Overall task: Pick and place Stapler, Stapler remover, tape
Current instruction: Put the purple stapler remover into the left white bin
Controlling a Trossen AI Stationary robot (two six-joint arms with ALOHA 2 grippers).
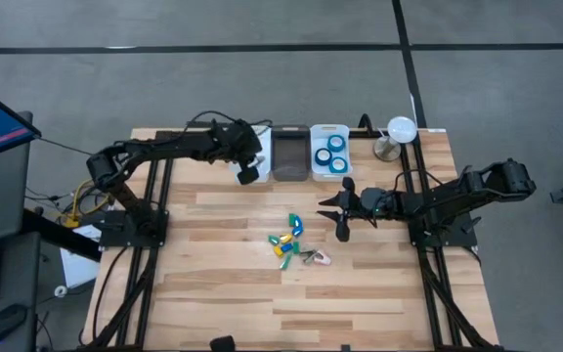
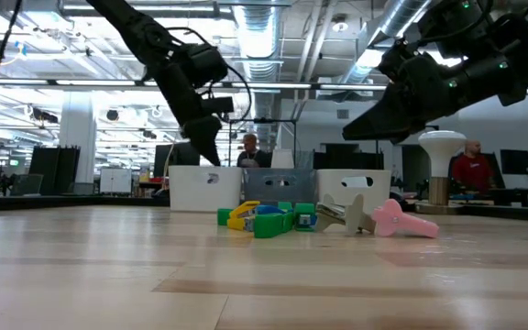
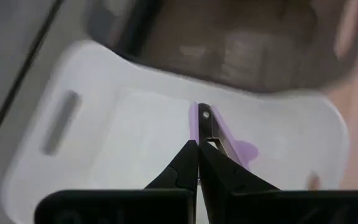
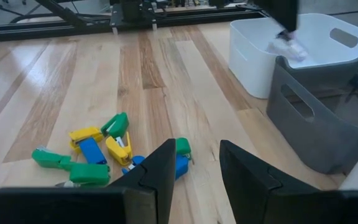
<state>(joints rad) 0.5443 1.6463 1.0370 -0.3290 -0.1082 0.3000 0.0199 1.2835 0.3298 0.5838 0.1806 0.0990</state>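
Note:
My left gripper (image 1: 249,173) hangs over the white bin (image 3: 98,149) at the table's far side, shut on a purple staple remover (image 3: 211,129). My right gripper (image 1: 342,209) hovers open above the table, just right of a pile of small green, yellow and blue staplers (image 1: 286,235). In the right wrist view these staplers (image 4: 98,152) lie on the wood ahead of the open fingers. A pink staple remover (image 1: 319,257) lies on the table at the pile's near side. Blue tape rolls (image 1: 332,152) sit in the other white bin (image 1: 328,129). My left gripper pinches the purple staple remover by one end (image 3: 199,134) between its two fingertips, coming from above and pointing down. The remover sticks out beyond the fingertips, lifted clear over the white bin's floor.
A grey bin (image 1: 289,154) stands between the two white ones. A white lamp (image 1: 397,132) stands at the far right corner. Bare wood lies toward the table's near edge (image 1: 291,313). People show in the room behind, in the low view.

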